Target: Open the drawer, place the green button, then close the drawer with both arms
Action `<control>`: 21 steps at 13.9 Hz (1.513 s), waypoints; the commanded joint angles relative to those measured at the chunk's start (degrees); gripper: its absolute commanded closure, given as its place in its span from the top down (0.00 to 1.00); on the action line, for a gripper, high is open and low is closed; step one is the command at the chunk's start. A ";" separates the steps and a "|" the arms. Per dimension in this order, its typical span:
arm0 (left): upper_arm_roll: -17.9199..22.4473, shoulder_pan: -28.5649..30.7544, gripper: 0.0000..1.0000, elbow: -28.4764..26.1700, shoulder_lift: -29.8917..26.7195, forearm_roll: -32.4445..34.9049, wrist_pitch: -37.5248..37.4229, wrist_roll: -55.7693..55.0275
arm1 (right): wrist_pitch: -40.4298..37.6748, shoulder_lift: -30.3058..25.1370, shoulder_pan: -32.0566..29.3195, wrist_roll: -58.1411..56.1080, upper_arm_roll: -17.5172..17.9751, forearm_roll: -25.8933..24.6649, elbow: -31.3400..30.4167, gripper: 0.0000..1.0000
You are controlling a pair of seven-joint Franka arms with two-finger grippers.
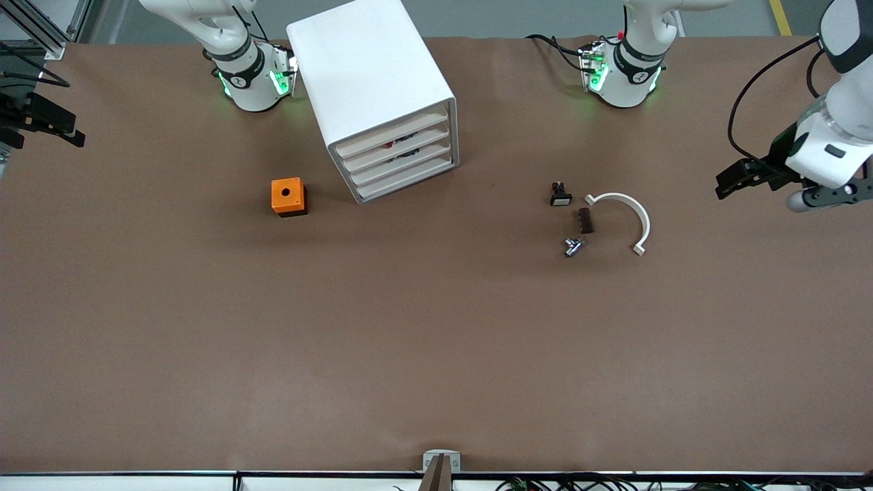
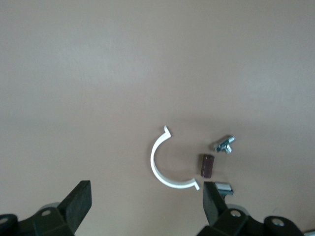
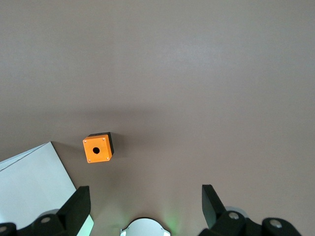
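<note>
The white cabinet point(image 1: 372, 82) stands between the arm bases, with four stacked drawers that are all shut; the lower drawers point(image 1: 404, 176) face the front camera. A tiny silvery-blue metal fitting lies on the table toward the left arm's end, and it also shows in the left wrist view. My left gripper point(image 1: 731, 183) hangs open over the table's end, beside the small parts, and in its own view the left gripper point(image 2: 146, 196) holds nothing. My right gripper point(image 1: 71, 131) is open over the other end; the right gripper point(image 3: 145, 196) is empty.
An orange box with a hole point(image 1: 288, 196) point(image 3: 97, 148) sits beside the cabinet point(image 3: 29, 182). Close to the metal fitting lie a black switch with a white face point(image 1: 560, 196), a brown block point(image 1: 585, 221) point(image 2: 206, 164) and a white curved clip point(image 1: 631, 215) point(image 2: 160, 169).
</note>
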 commanded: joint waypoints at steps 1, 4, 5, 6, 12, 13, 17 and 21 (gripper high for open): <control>-1.10 2.05 1.00 7.01 4.23 0.69 -0.24 0.91 | 0.89 -2.13 -1.09 0.35 1.01 -0.42 -1.71 1.00; -1.47 1.54 1.00 13.08 8.10 0.43 -0.24 0.82 | 2.12 -3.09 -1.09 0.35 1.01 -0.42 -2.32 1.00; -1.46 1.45 1.00 14.58 9.15 0.43 -0.24 0.82 | 3.34 -3.80 -1.09 0.35 1.01 -0.34 -3.54 1.00; -1.46 1.53 1.00 16.42 10.29 0.43 -0.24 0.82 | 4.48 -4.85 -1.01 0.35 1.01 -0.33 -4.94 1.00; -1.73 1.88 1.00 17.41 9.96 0.52 -5.41 0.82 | 5.46 -4.77 -0.92 0.27 0.57 1.16 -4.43 1.00; -1.90 1.88 1.00 17.23 9.87 0.52 -7.16 0.82 | 5.29 -4.77 -0.92 0.26 0.57 1.25 -4.43 1.00; -1.90 1.80 1.00 17.05 9.52 0.43 -7.45 0.82 | 4.32 -4.77 -0.74 0.26 0.57 1.25 -4.43 1.00; -1.99 1.62 1.00 17.49 9.25 0.34 -7.45 0.82 | 3.71 -4.77 -0.48 0.18 0.57 1.25 -4.52 1.00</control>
